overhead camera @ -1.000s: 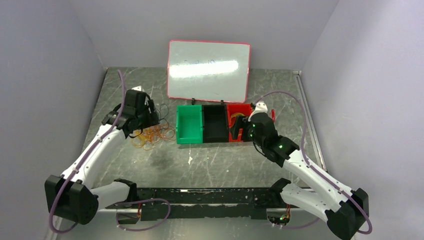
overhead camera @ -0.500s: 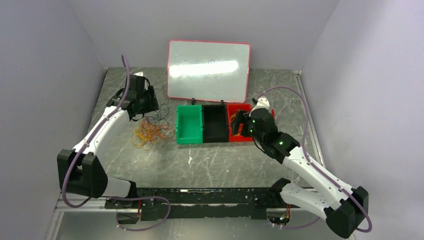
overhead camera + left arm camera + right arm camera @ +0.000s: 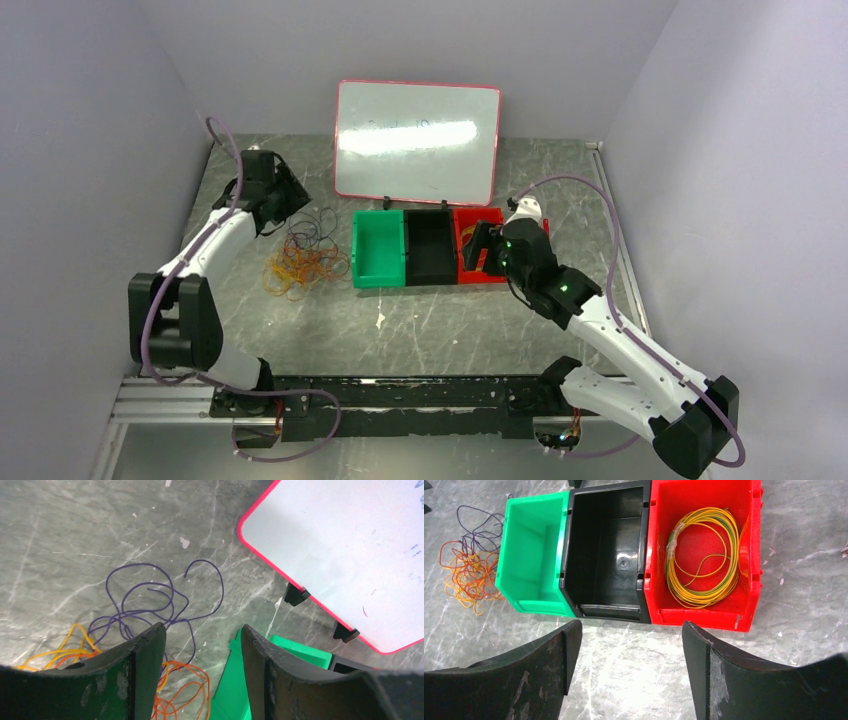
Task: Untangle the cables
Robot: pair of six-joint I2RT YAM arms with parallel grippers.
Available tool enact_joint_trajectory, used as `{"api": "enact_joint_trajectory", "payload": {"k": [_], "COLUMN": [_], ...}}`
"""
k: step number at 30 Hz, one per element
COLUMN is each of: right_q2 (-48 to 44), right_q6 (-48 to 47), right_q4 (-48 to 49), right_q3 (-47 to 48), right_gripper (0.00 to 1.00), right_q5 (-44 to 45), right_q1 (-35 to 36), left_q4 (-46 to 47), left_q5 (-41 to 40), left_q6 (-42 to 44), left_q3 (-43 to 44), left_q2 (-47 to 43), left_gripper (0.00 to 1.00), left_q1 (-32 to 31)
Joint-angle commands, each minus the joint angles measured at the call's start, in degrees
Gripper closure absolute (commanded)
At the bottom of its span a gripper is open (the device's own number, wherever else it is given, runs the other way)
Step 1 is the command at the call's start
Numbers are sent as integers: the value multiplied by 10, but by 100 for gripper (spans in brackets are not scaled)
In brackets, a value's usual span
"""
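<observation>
Left end effector (image 3: 201, 630) open and empty, over the tangled orange and purple cables (image 3: 303, 262) on the tabletop (image 3: 60, 530), left of the green bin (image 3: 235, 695). Right end effector (image 3: 631, 625) open too, hovering near the red bin (image 3: 704, 617), with a yellow coil (image 3: 704, 560) inside.

Bright, even light fell from overhead. A broad white band of glare lay across the whiteboard (image 3: 417, 137) and washed out its faint writing. The grey marbled table (image 3: 430, 320) had a soft sheen and carried only faint, soft-edged shadows. In the left wrist view, the left gripper (image 3: 201, 630) sat close to the lens and looked slightly blurred, while the table behind it was sharp. A small highlight gleamed inside the black bin (image 3: 624, 562).
</observation>
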Motion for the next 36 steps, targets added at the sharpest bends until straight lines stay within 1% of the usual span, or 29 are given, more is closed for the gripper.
{"api": "enact_joint_trajectory", "payload": {"k": [1,4,8,10,14,16,18,20,24,26,28,29,30,31,33,36], "right_q2": [-5,-7,-5,-3,-4,-6,-9,-13,-23,-28,-30,-31,-32,-33,-36,-41], "right_q6": [11,10,9,10,14,15,16,16,18,20,22,24,25,26,27,29], "right_q4": [-8,-11,-14,-14,-12,-12,-14,-18,-23,-25,-27,-28,-29,-28,-30,-34], "right_q3": [-11,-15,-14,-14,-16,-18,-19,-19,-22,-25,-27,-27,-28,-27,-27,-27], "right_gripper": [23,23,23,23,23,23,23,23,23,23,23,23,23,23,23,23], "right_q5": [4,5,2,1,-5,-5,-5,-5,-4,-4,-4,-5,-6,-8,-10,-12], "right_q1": [2,1,1,1,2,1,1,1,2,1,1,1,1,2,1,1], "left_q4": [59,82,124,146,183,221,269,268,224,238,284,311,341,362,354,345], "left_q5": [31,25,21,21,39,45,47,44,59,52,33,27,40,70,112,156], "left_q6": [-54,-68,-71,-66,-42,-32,-23,-15,-2,-27,-62,-82,-85,-80,-75,-66], "left_q3": [5,-9,-35,-44,-53,-77,-103,-99,-66,-82,-124,-149,-170,-182,-180,-172], "left_q2": [38,51,53,56,54,28,-2,-21,-37,-60,-97,-117,-133,-144,-148,-142], "left_gripper": [40,41,40,41,38,37,33,31,26,23,22,19,16,15,13,13], "left_q1": [-2,-2,-2,-2,-2,-2,-1,-1,3,5,7,10,18,29,44,54]}}
